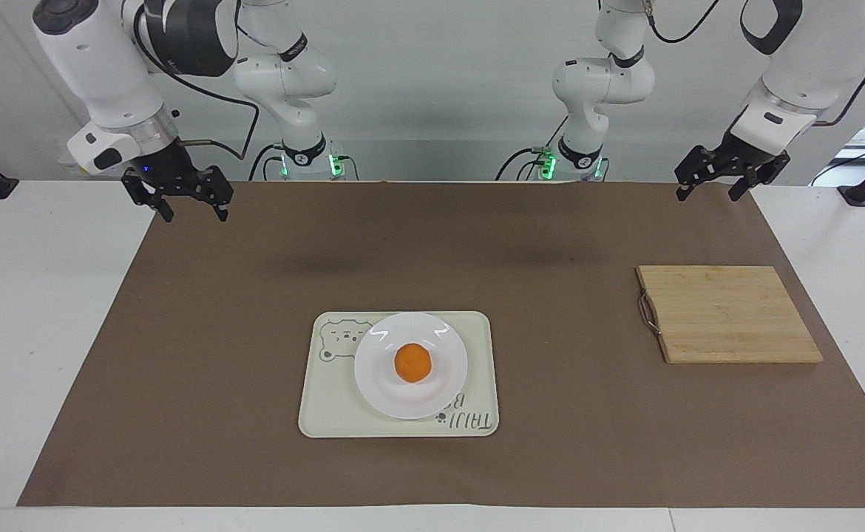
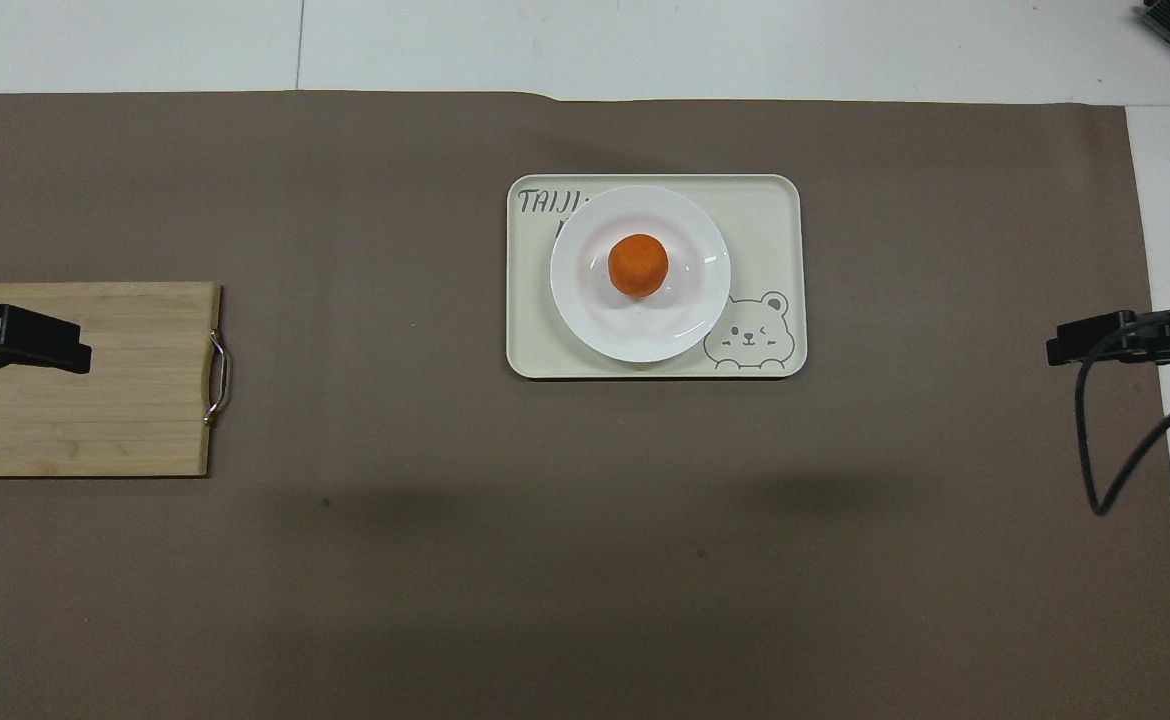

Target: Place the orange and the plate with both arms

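The small round orange [image 1: 412, 363] sat on the shiny white plate [image 1: 443, 341] on the cream bear tray [image 1: 480, 369], so the job looked done; the left gripper [image 1: 712, 182] and the right gripper [image 1: 183, 200] hung with jaws wide open, holding nothing.

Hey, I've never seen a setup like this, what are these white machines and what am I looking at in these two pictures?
They are two robot arms, each ending in a black two-finger gripper. One picture faces the robots from across the table; the other looks down from above their end.

On the brown mat lies a cream tray with a bear print. On the tray sits a white plate, and on the plate an orange. A wooden cutting board lies toward the left arm's end.

Nothing is held. The left gripper is open, raised over the mat's edge near the board. The right gripper is open, raised over the mat's edge at the right arm's end.
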Motion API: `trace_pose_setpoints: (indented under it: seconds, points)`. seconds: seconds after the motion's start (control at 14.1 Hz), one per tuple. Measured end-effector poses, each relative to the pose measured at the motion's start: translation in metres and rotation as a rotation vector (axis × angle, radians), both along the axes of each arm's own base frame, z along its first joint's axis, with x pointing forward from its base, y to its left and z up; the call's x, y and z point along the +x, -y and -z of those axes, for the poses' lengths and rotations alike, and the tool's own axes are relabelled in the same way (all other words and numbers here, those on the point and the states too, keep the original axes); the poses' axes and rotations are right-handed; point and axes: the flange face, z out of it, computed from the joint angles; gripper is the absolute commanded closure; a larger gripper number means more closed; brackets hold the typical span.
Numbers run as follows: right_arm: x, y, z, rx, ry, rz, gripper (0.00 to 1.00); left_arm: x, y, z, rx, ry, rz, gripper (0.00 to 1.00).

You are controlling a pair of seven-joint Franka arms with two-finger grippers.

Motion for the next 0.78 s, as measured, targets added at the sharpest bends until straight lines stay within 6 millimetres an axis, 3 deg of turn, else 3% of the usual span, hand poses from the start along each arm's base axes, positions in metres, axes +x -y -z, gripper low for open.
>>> trace_pose_setpoints:
  seconds: [0.28, 0.43, 0.78]
  points:
    - [-0.016, 0.001, -0.044, 0.001, 0.015, 0.004, 0.0, 0.0, 0.0, 0.0, 0.0, 0.0, 0.0, 0.0]
    - [-0.023, 0.001, -0.056, -0.007, 0.028, 0.004, 0.0, 0.0, 0.0, 0.0, 0.0, 0.0, 0.0, 0.0]
    - [-0.023, -0.01, -0.049, -0.068, 0.022, 0.008, 0.0, 0.0, 0.0, 0.0, 0.0, 0.0, 0.0, 0.0]
